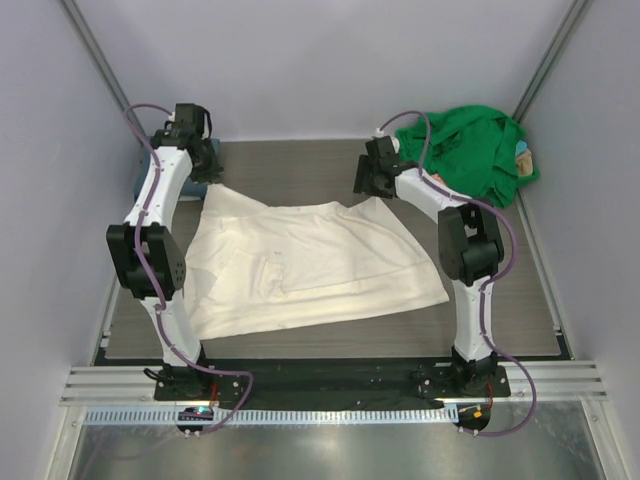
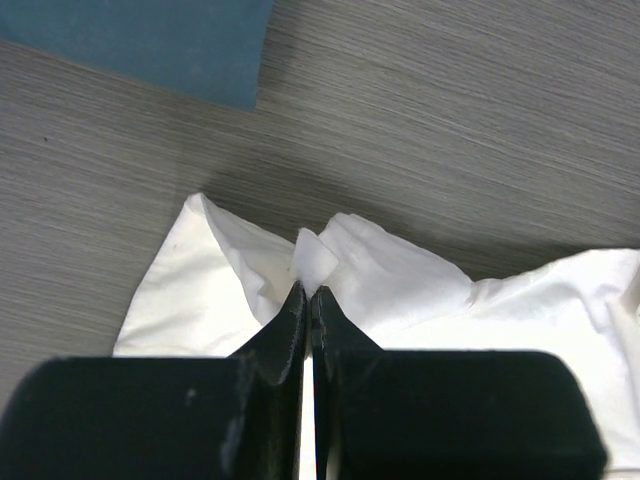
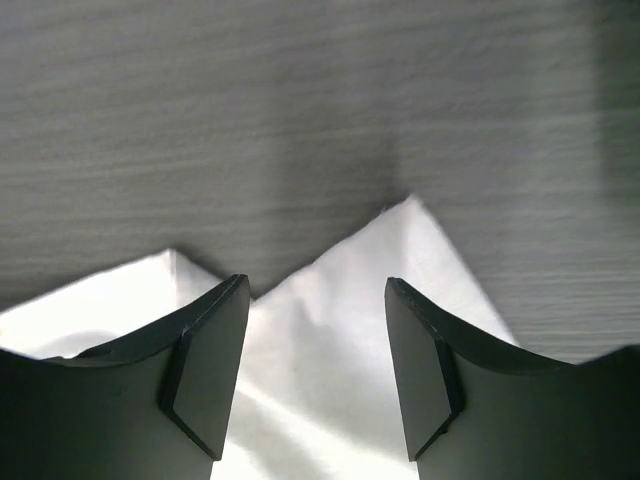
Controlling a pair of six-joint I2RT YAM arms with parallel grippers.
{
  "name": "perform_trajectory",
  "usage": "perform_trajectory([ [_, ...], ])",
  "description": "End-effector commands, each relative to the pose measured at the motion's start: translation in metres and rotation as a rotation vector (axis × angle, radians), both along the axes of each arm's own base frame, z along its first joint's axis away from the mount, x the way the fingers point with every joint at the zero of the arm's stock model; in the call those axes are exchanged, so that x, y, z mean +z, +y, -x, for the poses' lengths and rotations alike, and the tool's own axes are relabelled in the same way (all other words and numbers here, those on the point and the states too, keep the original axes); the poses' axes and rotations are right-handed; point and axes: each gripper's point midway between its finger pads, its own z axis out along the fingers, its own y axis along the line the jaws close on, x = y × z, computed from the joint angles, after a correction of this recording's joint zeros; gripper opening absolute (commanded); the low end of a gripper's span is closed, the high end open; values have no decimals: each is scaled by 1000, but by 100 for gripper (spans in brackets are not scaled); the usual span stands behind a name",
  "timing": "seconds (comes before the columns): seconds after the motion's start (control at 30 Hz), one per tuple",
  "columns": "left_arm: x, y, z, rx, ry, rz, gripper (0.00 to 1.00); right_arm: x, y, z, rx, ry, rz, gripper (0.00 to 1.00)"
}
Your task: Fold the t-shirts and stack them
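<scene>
At 10 o'clock left claw [image 2: 308, 293] pinched cream t-shirt [image 1: 300, 265]; right claw [image 3: 315, 290] gaped wide over it; green t-shirt [image 1: 470, 150] heaped at 1 o'clock.

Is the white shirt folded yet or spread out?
Spread out. The white shirt lies wide across the table; the left gripper pinches its far edge, and the right gripper hangs open over a corner.

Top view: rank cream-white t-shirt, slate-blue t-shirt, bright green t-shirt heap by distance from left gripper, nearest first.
1. Cream-white cotton t-shirt: centre, corner pinched in left gripper.
2. Slate-blue t-shirt: far left, just beyond it.
3. Bright green t-shirt heap: far-right corner.
</scene>
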Motion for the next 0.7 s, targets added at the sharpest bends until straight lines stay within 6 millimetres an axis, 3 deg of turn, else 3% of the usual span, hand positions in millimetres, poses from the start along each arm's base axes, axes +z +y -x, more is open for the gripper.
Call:
perform_trajectory([
  [0.0,14,1,0,-5,-37,-7,0,50,-18,-27,-33,-114,39,63],
  [0.3,10,0,0,-12,-24,0,0,24,-29,-52,-56,-77,60,62],
  [0.67,6,-2,-1,-17,-15,3,0,-18,-32,-46,-65,5,69,58],
])
